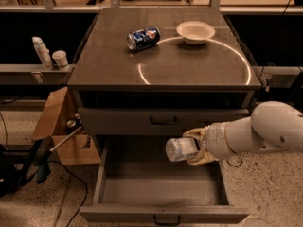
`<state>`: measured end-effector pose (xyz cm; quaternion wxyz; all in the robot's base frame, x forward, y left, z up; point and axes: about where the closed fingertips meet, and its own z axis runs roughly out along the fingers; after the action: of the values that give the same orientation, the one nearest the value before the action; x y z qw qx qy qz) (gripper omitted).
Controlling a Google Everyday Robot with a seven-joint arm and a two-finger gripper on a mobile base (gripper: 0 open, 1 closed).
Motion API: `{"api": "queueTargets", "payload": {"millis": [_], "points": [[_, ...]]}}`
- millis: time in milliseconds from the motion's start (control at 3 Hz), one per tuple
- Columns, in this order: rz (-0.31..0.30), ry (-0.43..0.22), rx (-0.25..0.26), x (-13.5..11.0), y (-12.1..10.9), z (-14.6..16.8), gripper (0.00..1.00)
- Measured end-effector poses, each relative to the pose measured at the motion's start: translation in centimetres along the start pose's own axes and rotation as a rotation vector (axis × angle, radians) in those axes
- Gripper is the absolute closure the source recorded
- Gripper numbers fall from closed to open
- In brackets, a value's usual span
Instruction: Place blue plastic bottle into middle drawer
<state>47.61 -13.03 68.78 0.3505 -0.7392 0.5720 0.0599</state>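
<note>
The blue plastic bottle (179, 149) is a small clear bottle lying sideways in the air, its end pointing left. My gripper (196, 146) is shut on it, reaching in from the right on a white arm. Bottle and gripper hang over the right part of the middle drawer (163, 181), which is pulled wide open toward the camera, with a black bar handle on its front. The bottle does not touch the drawer floor.
Above the open drawer, a shut grey drawer (163, 121) with a black handle. On the cabinet top lie a blue soda can (143, 38) on its side and a white bowl (195, 31). A cardboard box (59, 126) and cables stand on the floor at left.
</note>
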Motion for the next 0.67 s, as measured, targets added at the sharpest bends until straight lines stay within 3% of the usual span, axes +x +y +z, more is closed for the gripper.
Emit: {"api": "queueTargets", "payload": {"millis": [667], "points": [[0.046, 0.010, -0.064, 1.4, 1.6, 2.6, 1.00]]}}
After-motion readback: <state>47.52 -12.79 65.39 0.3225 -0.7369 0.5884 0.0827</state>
